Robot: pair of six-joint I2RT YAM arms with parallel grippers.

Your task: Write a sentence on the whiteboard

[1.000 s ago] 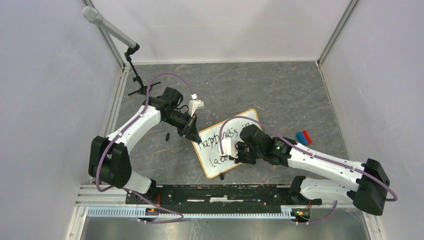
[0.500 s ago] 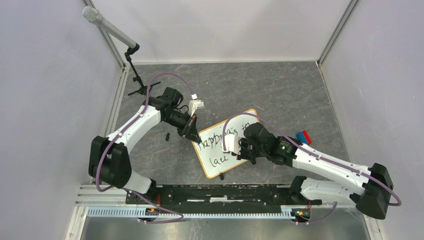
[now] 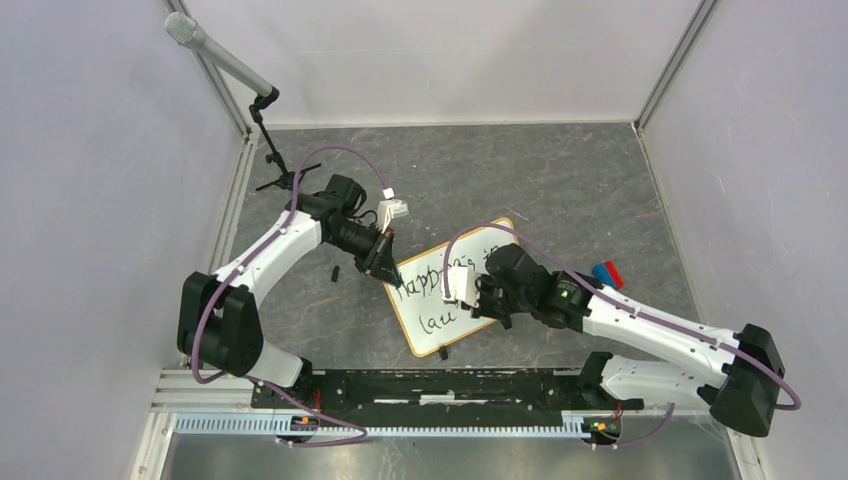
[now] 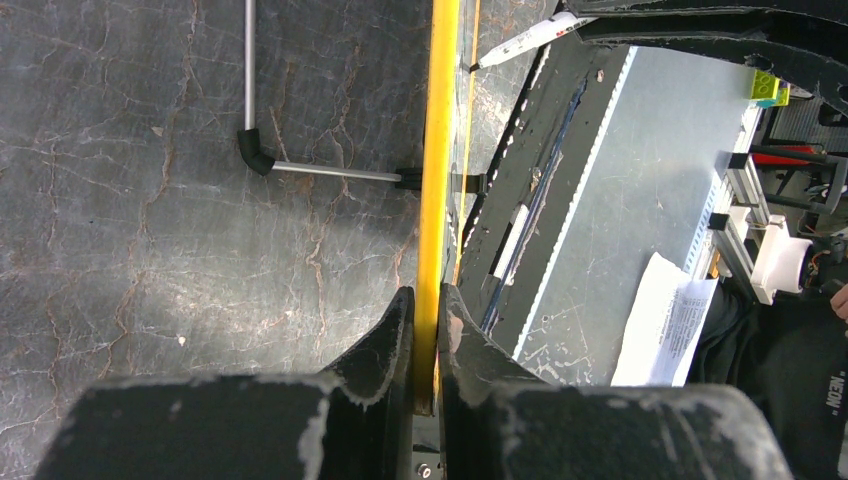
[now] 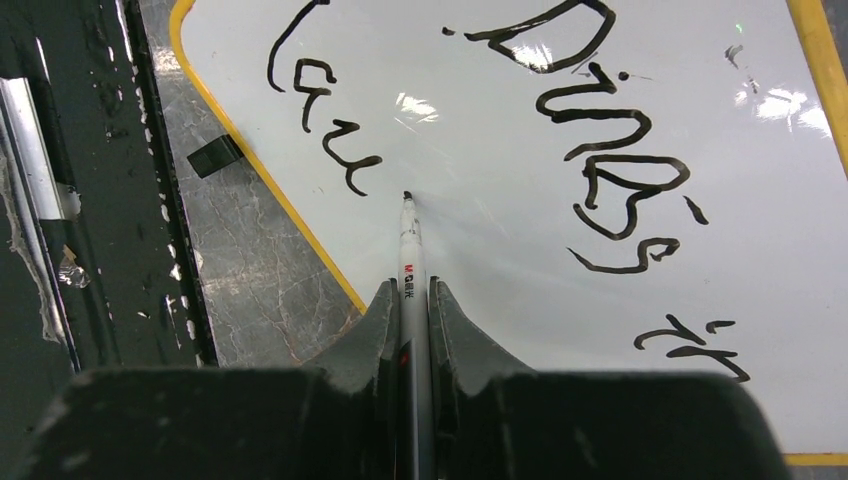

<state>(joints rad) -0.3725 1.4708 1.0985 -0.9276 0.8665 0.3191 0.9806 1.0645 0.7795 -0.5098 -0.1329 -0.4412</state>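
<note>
Whiteboard (image 3: pixel 420 303) position, top external view: it is near the middle of the table (image 3: pixel 560 190), somewhat toward the near edge, and turned diagonally to the table edges. The sentence (image 3: pixel 435 275) runs in dark handwriting in two lines, the second reading "lau". The left arm (image 3: pixel 270 250) reaches the board's left corner. The right arm (image 3: pixel 640 325) reaches over the board from the right. The table surface is dark grey with pale marbled veins. Pale lilac-grey walls enclose it on three sides, with metal posts at the far corners. A microphone (image 3: pixel 215 50) on a stand is at the far left corner. A red and blue object (image 3: pixel 607 273) lies just right of the board.

Left wrist view: the left jaws are pinching the board's yellow frame (image 4: pixel 437 150), seen edge-on. The stand's legs (image 4: pixel 300 168) rest on the table to the left of the frame. A black base rail (image 4: pixel 540 200) and a printed paper sheet (image 4: pixel 665 320) lie beyond the near edge.

Right wrist view: the right jaws are pinching a marker (image 5: pixel 412 260). Its tip is at the white surface (image 5: pixel 480 230), just beside the last stroke of "lau". Light glares on the surface. A black clip foot (image 5: pixel 214 155) sits at the frame's outer edge.
</note>
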